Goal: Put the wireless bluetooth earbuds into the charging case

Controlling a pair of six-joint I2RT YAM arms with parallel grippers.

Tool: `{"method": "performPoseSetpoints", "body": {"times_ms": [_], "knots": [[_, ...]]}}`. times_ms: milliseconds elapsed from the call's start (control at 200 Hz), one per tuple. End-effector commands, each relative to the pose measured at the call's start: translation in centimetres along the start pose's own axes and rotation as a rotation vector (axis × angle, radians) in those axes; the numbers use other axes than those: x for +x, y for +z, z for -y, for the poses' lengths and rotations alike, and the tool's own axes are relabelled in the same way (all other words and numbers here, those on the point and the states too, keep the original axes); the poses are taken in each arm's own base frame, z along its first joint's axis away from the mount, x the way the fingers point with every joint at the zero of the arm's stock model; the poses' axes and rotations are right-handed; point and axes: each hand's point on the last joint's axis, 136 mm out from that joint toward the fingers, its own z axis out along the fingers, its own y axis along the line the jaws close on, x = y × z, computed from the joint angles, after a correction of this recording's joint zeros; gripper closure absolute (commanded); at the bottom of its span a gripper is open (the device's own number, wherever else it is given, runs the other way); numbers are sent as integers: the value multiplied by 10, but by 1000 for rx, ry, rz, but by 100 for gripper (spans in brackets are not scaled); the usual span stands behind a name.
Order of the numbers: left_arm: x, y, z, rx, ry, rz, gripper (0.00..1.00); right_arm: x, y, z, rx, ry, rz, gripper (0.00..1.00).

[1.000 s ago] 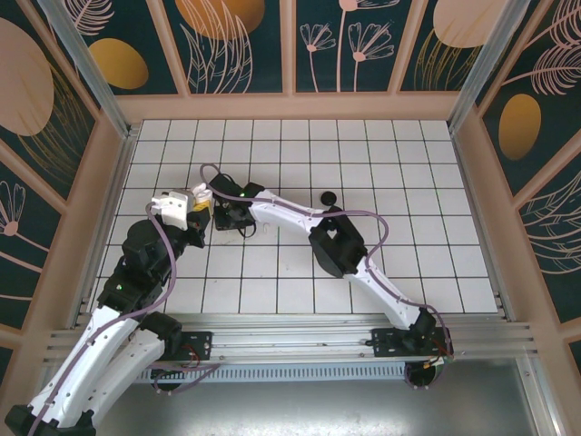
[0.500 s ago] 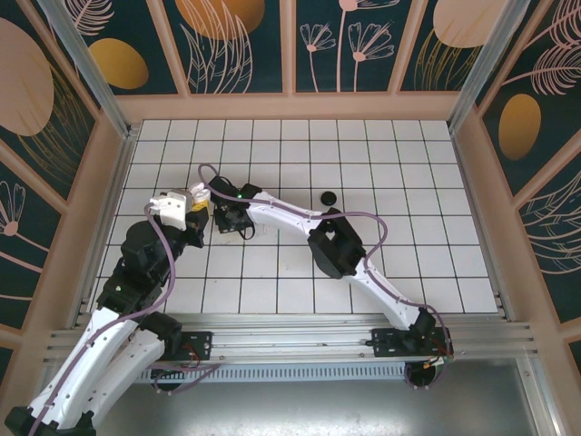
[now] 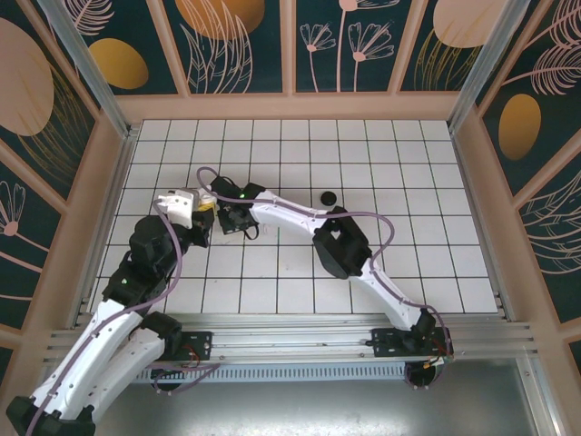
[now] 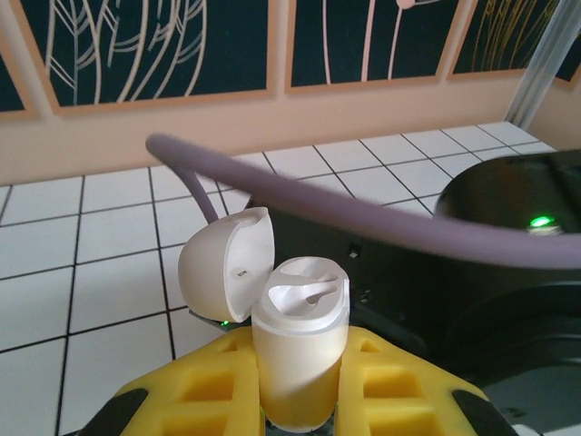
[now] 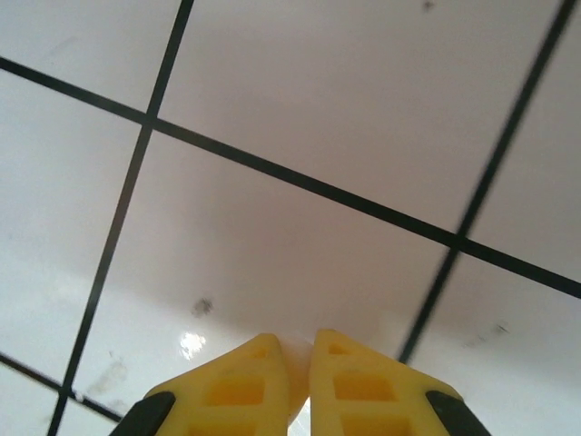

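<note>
Charging case point(image 4: 300, 354) clamped upright between the yellow fingers point(image 4: 200, 395) of the left gripper point(image 4: 300, 404), lid point(image 4: 227, 272) swung back beside its open top. Right gripper point(image 5: 300, 350) down close over the tile floor point(image 5: 318, 136), fingers pressed nearly together on a white sliver point(image 5: 294, 345), too little showing to say whether earbud. Well off from both jaws, small black round thing point(image 3: 329, 196) on the tiles.

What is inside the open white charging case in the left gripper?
The charging case, lid flipped back, shows a white moulded insert with one curved, stem-like shape near its middle; earbud or empty socket, I cannot tell. The near rim hides the deeper wells.
</note>
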Motion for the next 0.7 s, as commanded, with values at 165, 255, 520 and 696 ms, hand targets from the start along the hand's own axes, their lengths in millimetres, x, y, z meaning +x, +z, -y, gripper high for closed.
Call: {"method": "performPoseSetpoints", "body": {"times_ms": [165, 255, 520, 696], "knots": [[-15, 2, 24, 140, -78, 50, 100, -29, -76, 22, -19, -9, 173, 94], [-14, 9, 34, 196, -88, 43, 100, -29, -91, 35, -36, 13, 205, 94], [-16, 30, 48, 275, -121, 15, 100, -22, -110, 84, -73, 100, 216, 94], [-13, 39, 47, 269, -128, 12, 100, -16, -117, 107, -76, 130, 217, 94]]}}
